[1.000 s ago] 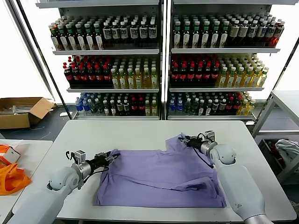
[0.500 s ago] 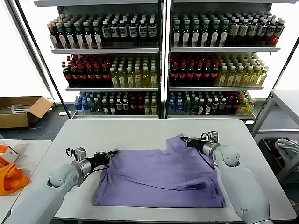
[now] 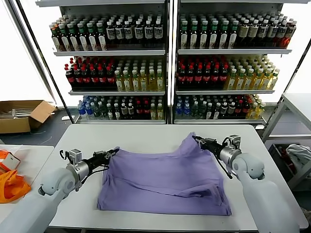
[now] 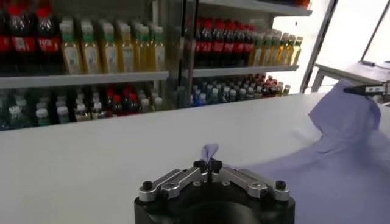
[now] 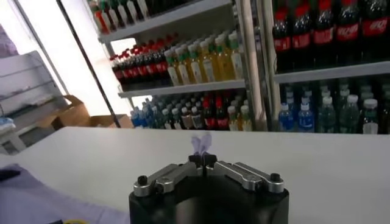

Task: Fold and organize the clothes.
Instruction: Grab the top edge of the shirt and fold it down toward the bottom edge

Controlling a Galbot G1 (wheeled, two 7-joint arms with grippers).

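A lavender T-shirt lies spread on the white table, plain side up. My left gripper is shut on the shirt's far left corner; a tuft of cloth pokes out between its tips in the left wrist view. My right gripper is shut on the far right corner and holds it raised off the table; the pinched cloth shows in the right wrist view. The shirt's far edge hangs between the two grippers. In the left wrist view the raised corner shows at the far side.
Shelves of bottles stand behind the table. A cardboard box lies on the floor at the left. An orange bag sits on a side table at the left. A grey-white cloth lies at the right.
Both grippers have moved up, lifting the shirt's far edge; the right corner is lifted higher.
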